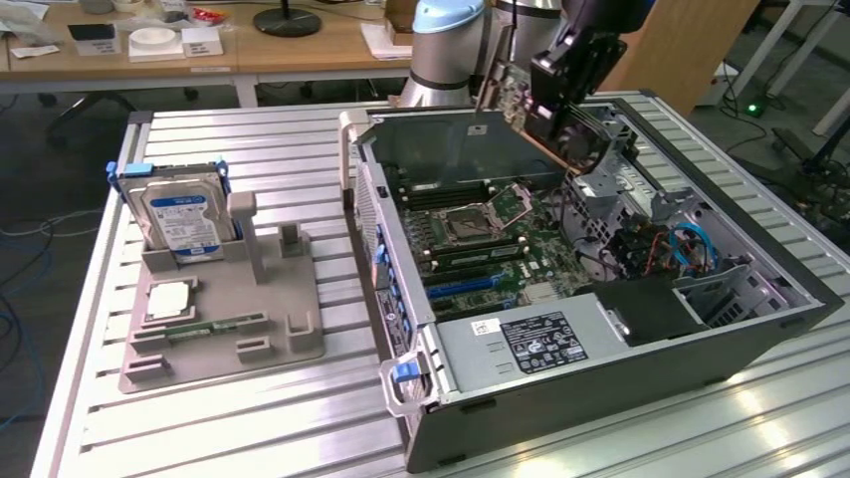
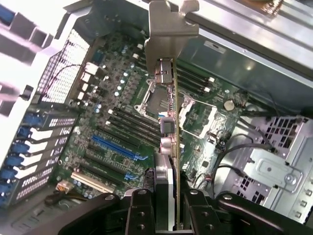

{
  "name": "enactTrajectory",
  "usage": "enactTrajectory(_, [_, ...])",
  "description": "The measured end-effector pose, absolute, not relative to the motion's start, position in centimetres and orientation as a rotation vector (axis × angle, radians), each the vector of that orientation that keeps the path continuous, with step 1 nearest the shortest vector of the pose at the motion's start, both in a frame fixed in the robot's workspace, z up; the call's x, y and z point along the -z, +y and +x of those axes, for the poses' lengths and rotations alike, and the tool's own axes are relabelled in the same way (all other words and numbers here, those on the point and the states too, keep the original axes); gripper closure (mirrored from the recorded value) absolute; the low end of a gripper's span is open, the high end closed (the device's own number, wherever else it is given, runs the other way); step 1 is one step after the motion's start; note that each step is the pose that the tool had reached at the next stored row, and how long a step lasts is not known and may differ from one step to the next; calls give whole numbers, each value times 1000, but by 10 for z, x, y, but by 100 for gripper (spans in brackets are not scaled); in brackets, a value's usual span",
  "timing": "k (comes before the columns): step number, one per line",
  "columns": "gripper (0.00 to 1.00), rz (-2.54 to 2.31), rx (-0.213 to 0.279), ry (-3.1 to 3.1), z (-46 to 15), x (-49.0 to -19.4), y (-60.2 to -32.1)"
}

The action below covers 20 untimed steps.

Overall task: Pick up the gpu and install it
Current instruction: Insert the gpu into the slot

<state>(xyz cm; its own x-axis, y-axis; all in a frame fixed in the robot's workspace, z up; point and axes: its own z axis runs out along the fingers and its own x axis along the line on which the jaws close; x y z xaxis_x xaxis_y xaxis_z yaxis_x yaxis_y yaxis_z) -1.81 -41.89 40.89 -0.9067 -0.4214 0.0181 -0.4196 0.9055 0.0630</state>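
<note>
The thin, flat, green rectangular circuit card with a black cooler and a silver end bracket, the gpu [image 1: 555,124], is found clamped between the fingers of the black tool [image 1: 564,85], which is closed on the card's upper part. The card is carried free of all contact above the open grey metal computer case [image 1: 598,388], toward one o'clock from the case's middle in the exterior view. It is held on edge and tilted, judged so that its lower edge can be presented to a slot. In the wrist view the gpu [image 2: 169,147] is seen edge-on in the tool [image 2: 166,205], its bracket end turned toward a grey case wall, with the green motherboard [image 2: 112,98] and its blue expansion slots [image 2: 117,149] well apart beneath. Room for movement is bounded by the case walls and, at three o'clock, by the grey metal drive cage [image 1: 624,184] and blue cables [image 1: 691,244]. At nine o'clock of the case, a grey moulded tray [image 1: 253,299] on the slatted aluminium desk [image 1: 239,428] bears an upright boxy hard drive with a blue-white label [image 1: 186,219].
</note>
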Motion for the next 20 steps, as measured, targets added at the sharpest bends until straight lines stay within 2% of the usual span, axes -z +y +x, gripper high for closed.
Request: enactTrajectory(20, [72, 1088, 82, -2904, -18, -409, -419])
